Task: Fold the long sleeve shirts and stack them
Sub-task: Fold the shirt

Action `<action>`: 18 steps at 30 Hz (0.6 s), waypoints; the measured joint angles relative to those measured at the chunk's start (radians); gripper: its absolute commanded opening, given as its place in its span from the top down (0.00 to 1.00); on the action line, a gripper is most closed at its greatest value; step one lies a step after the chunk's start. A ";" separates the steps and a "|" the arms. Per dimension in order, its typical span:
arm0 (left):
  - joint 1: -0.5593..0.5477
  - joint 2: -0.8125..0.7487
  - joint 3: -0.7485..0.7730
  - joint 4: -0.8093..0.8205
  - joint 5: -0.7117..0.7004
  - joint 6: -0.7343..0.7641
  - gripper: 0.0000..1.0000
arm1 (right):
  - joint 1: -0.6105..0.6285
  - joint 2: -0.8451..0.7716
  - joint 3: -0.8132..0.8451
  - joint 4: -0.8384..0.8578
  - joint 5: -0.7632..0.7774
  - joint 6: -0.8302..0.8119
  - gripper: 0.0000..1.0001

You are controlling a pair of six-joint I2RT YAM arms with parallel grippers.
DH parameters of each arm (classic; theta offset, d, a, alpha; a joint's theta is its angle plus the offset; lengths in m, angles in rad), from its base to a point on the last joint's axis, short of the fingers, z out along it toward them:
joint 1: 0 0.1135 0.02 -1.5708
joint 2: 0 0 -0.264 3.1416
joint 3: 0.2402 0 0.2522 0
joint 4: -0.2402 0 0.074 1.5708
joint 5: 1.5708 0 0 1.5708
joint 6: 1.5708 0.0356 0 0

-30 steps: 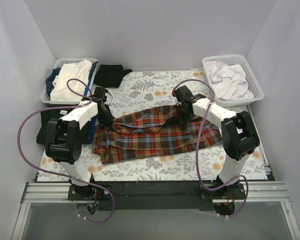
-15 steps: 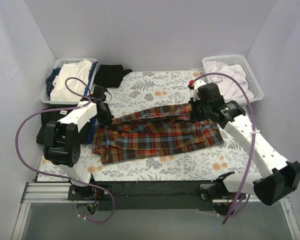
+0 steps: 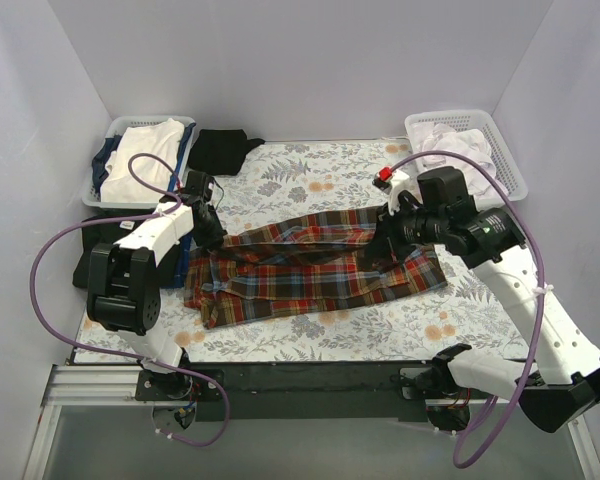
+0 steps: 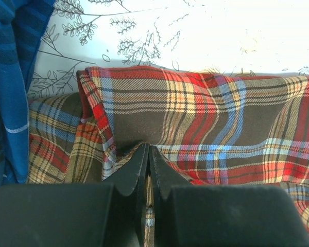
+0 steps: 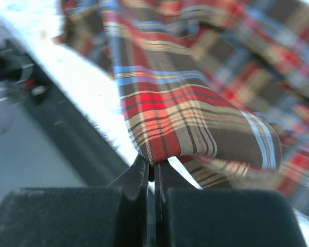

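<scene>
Left basket [image 3: 113,128] and right basket [image 3: 512,160], both holding white laundry [image 3: 150,150], flank the floral tablecloth [image 3: 310,185].

The red-orange tartan shirt [image 3: 310,268] is spread, crumpled, across the middle of the counter [image 3: 300,180]. It is stretched from 9 to 3 o'clock, with its 3 o'clock end raised into a fold. The plain black shirt [image 3: 220,150] is bunched at the counter's 11 o'clock corner, well apart.
</scene>
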 measured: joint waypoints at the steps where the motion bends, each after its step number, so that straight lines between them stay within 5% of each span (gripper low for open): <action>1: 0.000 0.000 0.001 0.001 -0.002 0.001 0.99 | 0.001 0.000 0.000 -0.006 -0.045 0.010 0.99; 10: 0.000 0.070 0.098 0.026 -0.032 0.030 0.96 | -0.013 0.005 -0.110 -0.015 -0.200 0.122 0.99; 18: 0.000 0.160 0.109 0.047 -0.034 0.047 0.95 | -0.251 0.091 -0.299 0.075 -0.156 0.167 0.99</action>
